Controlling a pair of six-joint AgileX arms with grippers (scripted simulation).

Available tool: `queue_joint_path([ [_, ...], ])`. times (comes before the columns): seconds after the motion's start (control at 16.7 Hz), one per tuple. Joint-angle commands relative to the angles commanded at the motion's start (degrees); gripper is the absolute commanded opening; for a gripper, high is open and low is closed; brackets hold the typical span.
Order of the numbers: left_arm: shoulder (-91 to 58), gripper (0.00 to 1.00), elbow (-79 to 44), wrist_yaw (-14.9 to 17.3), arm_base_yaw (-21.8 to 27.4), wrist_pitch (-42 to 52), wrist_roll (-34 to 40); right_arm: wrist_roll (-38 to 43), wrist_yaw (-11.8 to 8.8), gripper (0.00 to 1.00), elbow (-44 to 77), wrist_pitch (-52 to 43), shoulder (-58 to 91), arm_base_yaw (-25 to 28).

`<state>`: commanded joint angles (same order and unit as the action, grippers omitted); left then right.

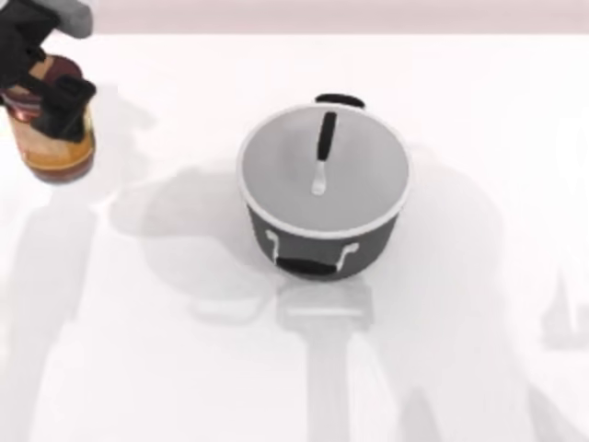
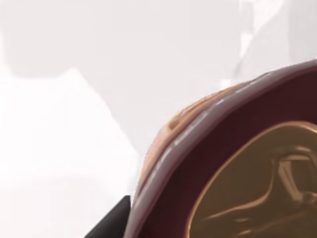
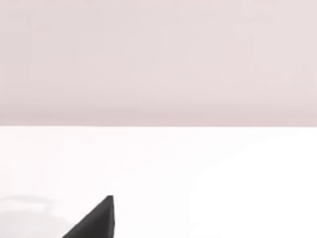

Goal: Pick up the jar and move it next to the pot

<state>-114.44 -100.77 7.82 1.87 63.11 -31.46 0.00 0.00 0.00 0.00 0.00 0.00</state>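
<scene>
1. Nearest to my left wrist camera, the jar (image 2: 237,173) fills the lower right of the view, its brown lid and dark red shoulder close beneath the lens.
2. From above, my left gripper (image 1: 41,87) sits at the table's far left, fingers clamped on the jar (image 1: 57,138) from its top.
3. The jar stands roughly upright, long axis near vertical; I cannot tell whether it is lifted off the table (image 1: 184,368).
4. The pot (image 1: 324,193) lies well apart, toward the table's middle, to the right of the jar.
5. I judge the coming move is a carry rightward, stopping beside the pot's left wall.
6. My right arm is parked out of the top view; its wrist camera shows only a dark fingertip (image 3: 96,220) over bare table, so I cannot tell its state.
</scene>
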Motion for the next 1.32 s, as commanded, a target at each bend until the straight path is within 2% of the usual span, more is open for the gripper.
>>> queue_joint_path([
  [0.42,6.6,0.0,15.9,-9.4,11.5,-13.5,33.3,0.0,0.0,1.0,0.0,0.0,0.0,0.0],
  [0.66,10.1,0.0,22.8,-13.5,16.3,-19.7,46.0,0.0,0.0,1.0,0.0,0.0,0.0,0.0],
  [0.84,11.1,0.0,24.9,-14.8,17.8,-21.6,49.4,0.0,0.0,1.0,0.0,0.0,0.0,0.0],
  [1.14,10.8,0.0,24.8,-14.7,17.5,-21.7,49.2,0.0,0.0,1.0,0.0,0.0,0.0,0.0],
  [1.32,8.6,0.0,26.3,-14.4,17.3,-25.4,49.0,0.0,0.0,1.0,0.0,0.0,0.0,0.0],
])
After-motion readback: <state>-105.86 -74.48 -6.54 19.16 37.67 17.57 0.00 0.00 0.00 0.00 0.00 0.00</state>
